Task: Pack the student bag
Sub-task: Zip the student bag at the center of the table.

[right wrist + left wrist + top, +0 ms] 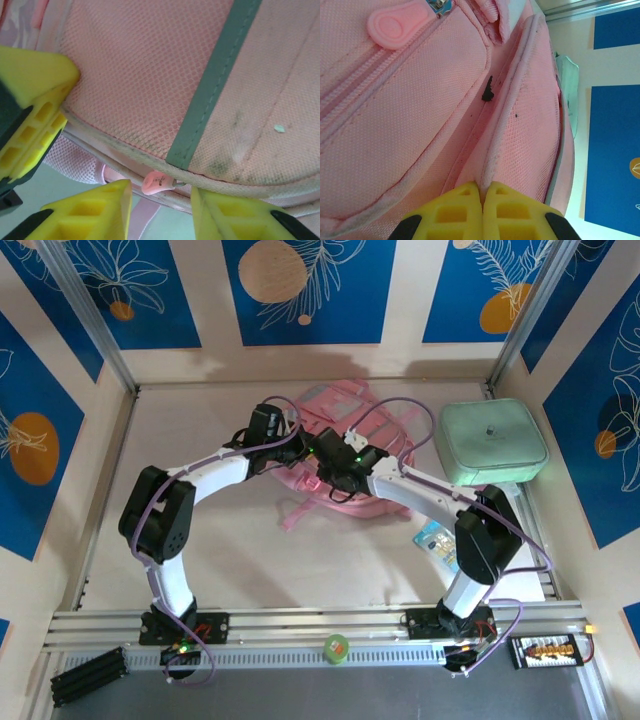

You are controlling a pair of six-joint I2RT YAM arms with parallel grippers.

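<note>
- Pink fabric student bag lies flat on the bench, mid-to-far part of it, straps trailing toward the arm bases.
- Left end effector is on the bag's left half: yellow fingers pressed together, and a raised piped seam of the bag runs straight into the joint between them, so it reads as a pinch on that seam.
- Left wrist view, just past that pinch: a zipped front pocket with a pink rubber tab, and a small dark fleck in the crease beside the seam.
- Right end effector is at the bag's middle, close beside the left one: fingers spread, with a clear gap.
- A small pink zip pull sits in that gap at the bag's edge, touching neither finger.
- Grey trim strip crosses the mesh panel just above the pull.
- Mint-green case sits just beside the bag's right side; I can't tell if they touch.
- Small pale-blue packet lies on the bench, right of the bag and nearer the bases.
</note>
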